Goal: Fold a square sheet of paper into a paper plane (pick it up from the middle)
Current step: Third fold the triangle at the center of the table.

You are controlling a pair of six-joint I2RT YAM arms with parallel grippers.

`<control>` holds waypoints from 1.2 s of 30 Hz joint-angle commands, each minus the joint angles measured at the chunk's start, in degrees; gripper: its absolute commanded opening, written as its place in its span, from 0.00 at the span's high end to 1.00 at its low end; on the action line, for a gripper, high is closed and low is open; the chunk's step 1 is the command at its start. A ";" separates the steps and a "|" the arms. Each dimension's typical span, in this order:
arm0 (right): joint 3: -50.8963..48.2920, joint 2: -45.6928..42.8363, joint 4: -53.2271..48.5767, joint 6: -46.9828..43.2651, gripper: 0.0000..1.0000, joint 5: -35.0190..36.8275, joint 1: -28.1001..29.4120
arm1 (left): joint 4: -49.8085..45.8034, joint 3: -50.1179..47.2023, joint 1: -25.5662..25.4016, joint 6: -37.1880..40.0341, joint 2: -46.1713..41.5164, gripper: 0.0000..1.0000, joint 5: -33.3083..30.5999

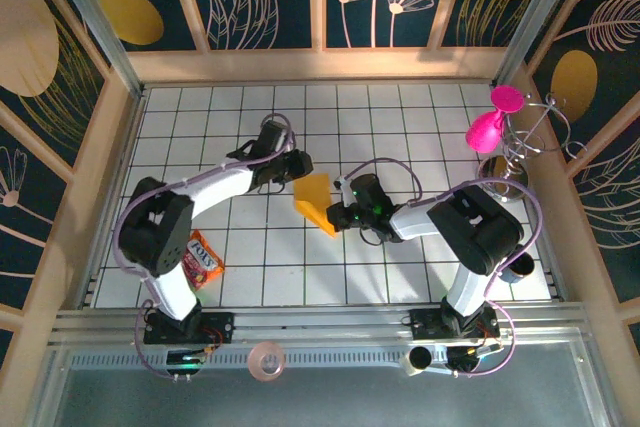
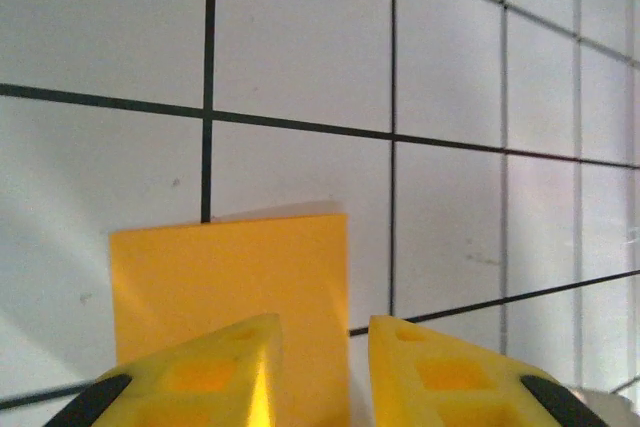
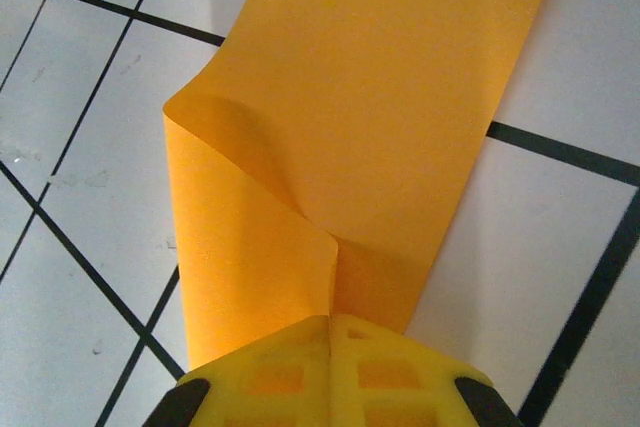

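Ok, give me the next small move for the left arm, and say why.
Probably draw the left gripper back off the square sheet of paper: its jaws stand apart above the sheet's edge, while the right gripper, shut, pinches the curled end.

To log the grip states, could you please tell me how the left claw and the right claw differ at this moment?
The left yellow plastic claw has its fingers parted; the right yellow plastic claw is shut. The right claw pinches the thin orange-yellow sheet of paper, buckling it; the left claw seems to grip nothing, the paper's flat end lying ahead of it. Both have yellow lattice fingers.
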 commanded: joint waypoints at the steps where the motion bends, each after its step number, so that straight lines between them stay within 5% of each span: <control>1: 2.22 0.77 -3.48 2.87 1.00 -1.98 0.30 | 5.49 -6.86 -0.59 -7.18 -3.92 0.71 1.96; 15: 5.37 2.05 -5.46 5.29 1.00 -2.69 1.67 | 13.27 -16.80 -3.39 -15.76 -4.98 0.82 5.95; 36: 6.29 0.15 -7.77 3.03 1.00 0.90 0.79 | 14.95 -16.13 -4.37 -15.59 0.03 0.84 7.95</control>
